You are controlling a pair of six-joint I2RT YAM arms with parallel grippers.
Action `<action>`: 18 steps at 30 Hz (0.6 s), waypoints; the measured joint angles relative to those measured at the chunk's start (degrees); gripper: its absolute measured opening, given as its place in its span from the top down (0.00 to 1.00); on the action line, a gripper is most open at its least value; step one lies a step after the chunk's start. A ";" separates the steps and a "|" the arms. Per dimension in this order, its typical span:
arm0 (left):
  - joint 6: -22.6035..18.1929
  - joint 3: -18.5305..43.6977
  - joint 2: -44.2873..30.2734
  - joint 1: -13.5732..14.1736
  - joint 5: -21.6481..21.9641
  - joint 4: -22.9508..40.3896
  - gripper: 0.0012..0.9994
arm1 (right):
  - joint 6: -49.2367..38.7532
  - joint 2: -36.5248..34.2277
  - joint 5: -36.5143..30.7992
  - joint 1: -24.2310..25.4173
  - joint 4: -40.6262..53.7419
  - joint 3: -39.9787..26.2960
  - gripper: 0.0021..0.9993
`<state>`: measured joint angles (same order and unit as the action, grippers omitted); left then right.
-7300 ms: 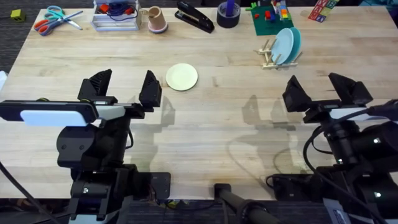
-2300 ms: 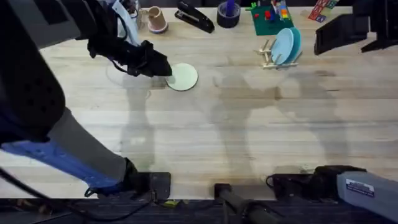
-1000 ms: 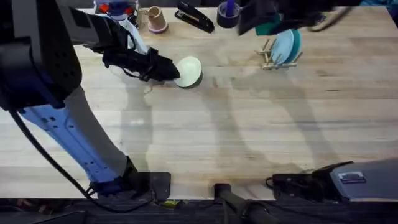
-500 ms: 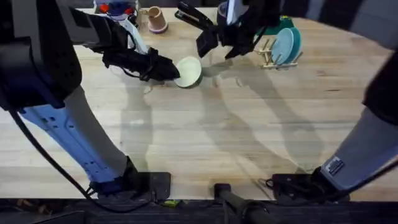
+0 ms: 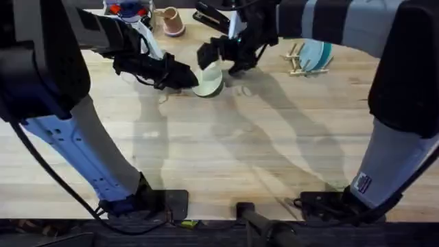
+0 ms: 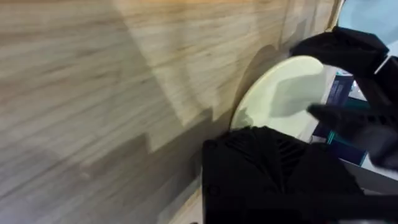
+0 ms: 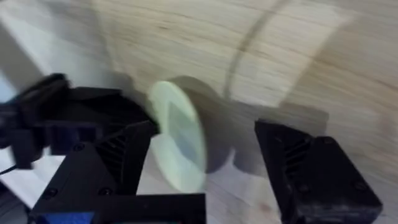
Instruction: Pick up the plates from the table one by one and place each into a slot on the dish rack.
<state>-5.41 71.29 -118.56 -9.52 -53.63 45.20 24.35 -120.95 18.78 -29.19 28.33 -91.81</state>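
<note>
On the wood bench, the left tool grips the cream plate by its edge, tilting it up at upper centre of the overhead frame. The right tool, fingers spread wide, straddles the plate's far rim. Beyond, the blue plate stands in the dish rack at upper right.

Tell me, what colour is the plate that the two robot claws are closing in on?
Pale cream-yellow. The plate shows best in the right wrist view, tilted up on its edge between the open fingers.
</note>
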 joint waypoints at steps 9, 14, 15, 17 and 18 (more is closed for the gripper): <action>0.00 0.00 0.00 0.00 0.00 -0.01 0.96 | 1.87 0.00 1.84 -2.93 -2.15 0.00 0.01; 0.00 0.00 0.00 0.00 0.00 0.00 0.96 | 2.30 0.00 1.86 -2.89 -2.15 0.00 0.04; 0.00 0.00 0.00 0.00 0.00 0.01 0.96 | 2.29 0.00 1.86 -2.87 -2.11 0.00 0.04; 0.00 0.00 0.00 0.00 0.00 -0.01 0.96 | 2.32 0.00 1.86 -2.87 -1.59 0.00 0.04; 0.00 0.00 0.00 0.00 0.00 -0.01 0.96 | 2.33 0.00 1.86 -2.87 -1.33 0.00 0.04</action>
<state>-5.41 71.29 -118.56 -9.52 -53.63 45.19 26.67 -120.95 20.64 -32.06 27.00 -91.81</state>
